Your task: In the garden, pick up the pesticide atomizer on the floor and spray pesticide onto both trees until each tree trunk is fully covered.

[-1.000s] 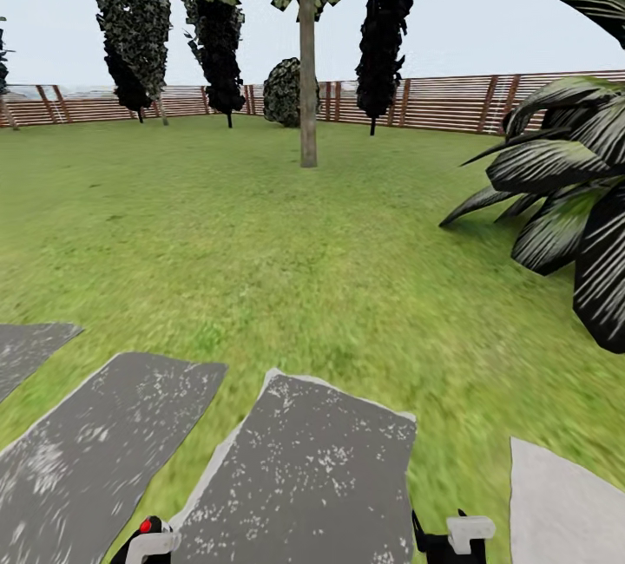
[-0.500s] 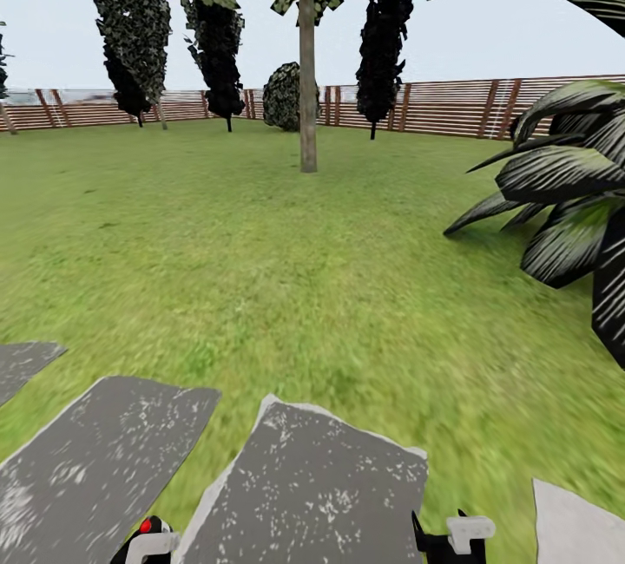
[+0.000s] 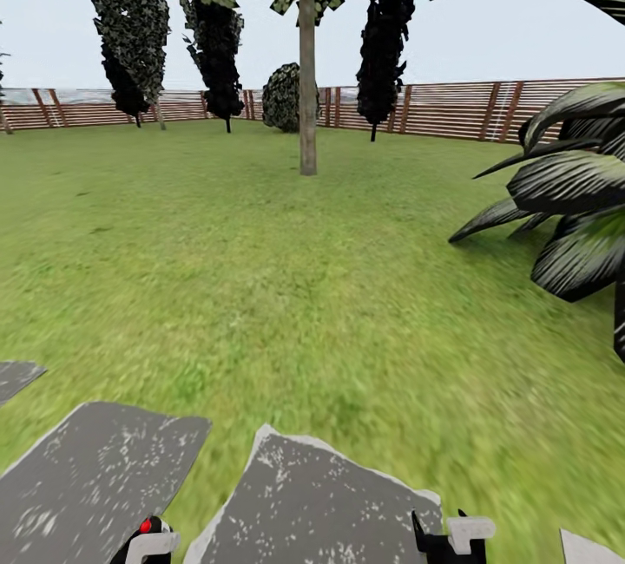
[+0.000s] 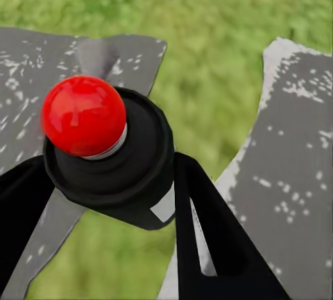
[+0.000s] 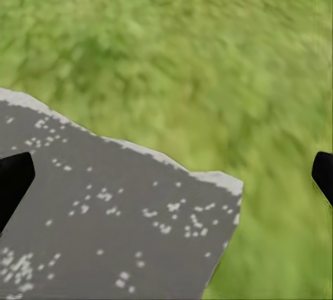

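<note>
The left tool [image 4: 104, 196] grips the small dark red-topped pesticide atomizer [image 4: 104, 147] over grey stepping stones [image 3: 312, 503]. The right tool [image 5: 166, 175] is spread wide, empty. Pickup done; spraying apparently remains, the grey-brown tree trunk [image 3: 307, 78] well ahead across the lawn [image 3: 260, 269].

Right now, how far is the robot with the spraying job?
Done: the dark atomizer with the red ball on top sits between the black fingers of the left gripper.

In hand: the robot stands at the grey stepping stones, facing the lawn; the straight grey-brown trunk is far ahead.

Left: reaching that trunk and spraying both trees. No white specks are visible on it.
</note>
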Tool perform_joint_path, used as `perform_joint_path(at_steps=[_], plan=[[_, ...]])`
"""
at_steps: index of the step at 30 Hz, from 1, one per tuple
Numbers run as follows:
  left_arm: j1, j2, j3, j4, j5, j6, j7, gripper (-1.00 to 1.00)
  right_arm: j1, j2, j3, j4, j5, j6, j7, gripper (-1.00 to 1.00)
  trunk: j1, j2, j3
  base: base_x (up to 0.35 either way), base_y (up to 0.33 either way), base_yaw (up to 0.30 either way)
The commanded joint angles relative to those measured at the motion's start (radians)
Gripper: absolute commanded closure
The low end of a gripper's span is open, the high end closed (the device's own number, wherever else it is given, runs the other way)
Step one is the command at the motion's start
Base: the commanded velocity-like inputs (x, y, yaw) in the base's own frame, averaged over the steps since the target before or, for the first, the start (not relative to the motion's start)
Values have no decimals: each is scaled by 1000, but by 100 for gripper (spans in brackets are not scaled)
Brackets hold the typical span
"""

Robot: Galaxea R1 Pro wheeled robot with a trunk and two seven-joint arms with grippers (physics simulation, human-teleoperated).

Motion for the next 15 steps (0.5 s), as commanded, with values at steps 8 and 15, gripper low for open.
perform_joint_path(at_steps=[8,15], plan=[[0,0,0,0,0,0,0,100,0,-1,-1,0,0,1,0,-100,0,0,0,337,0,0],[0,0,0,0,0,0,0,100,0,-1,-1,0,0,1,0,-100,0,0,0,337,0,0]])
